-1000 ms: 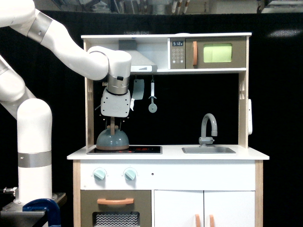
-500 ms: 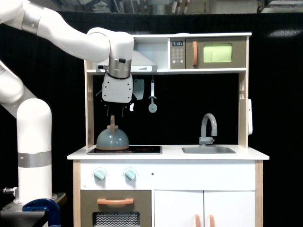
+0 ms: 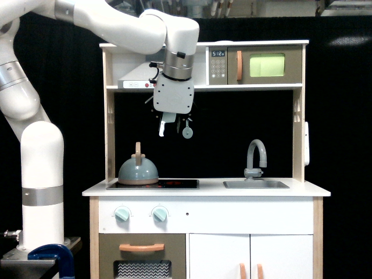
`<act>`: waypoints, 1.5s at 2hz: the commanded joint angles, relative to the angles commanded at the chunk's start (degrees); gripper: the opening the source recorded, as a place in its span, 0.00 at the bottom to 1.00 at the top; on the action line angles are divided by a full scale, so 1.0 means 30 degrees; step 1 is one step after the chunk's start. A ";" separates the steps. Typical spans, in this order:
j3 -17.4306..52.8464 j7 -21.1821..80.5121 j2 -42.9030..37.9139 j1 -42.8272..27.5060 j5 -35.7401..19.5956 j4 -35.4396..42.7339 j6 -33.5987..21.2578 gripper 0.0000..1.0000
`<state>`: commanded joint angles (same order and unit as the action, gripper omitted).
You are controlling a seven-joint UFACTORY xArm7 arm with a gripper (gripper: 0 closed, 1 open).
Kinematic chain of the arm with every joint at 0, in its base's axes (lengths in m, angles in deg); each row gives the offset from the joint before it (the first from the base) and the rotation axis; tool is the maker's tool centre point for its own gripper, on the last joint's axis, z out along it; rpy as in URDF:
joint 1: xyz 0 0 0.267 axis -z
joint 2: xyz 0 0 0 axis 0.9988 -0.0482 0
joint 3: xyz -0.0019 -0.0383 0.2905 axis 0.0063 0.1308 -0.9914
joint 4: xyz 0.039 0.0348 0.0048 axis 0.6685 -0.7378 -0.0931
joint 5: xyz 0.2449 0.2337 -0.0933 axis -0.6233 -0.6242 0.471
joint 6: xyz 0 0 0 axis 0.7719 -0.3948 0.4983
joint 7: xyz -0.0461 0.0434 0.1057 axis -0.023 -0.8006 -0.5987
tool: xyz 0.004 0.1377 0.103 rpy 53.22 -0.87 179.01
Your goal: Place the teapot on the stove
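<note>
Tool [image 3: 172, 129] has lifted clear and swung toward two o'clock of the teapot [image 3: 138, 171], its fingers apart and holding nothing. I see the teapot standing upright on the stove [image 3: 174, 183], at its nine o'clock end, untouched. I judge the placement finished.

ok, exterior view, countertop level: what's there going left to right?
teapot, sitting on the stove → faucet over the sink. The gripper hangs well above the counter, clear of everything.
</note>
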<state>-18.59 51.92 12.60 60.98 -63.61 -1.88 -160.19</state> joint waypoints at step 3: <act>0.0585 0.1161 -0.1095 0.0655 -0.0011 0.1177 -0.0824 1.00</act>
<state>-16.83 55.41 9.31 62.94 -63.65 1.65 -162.67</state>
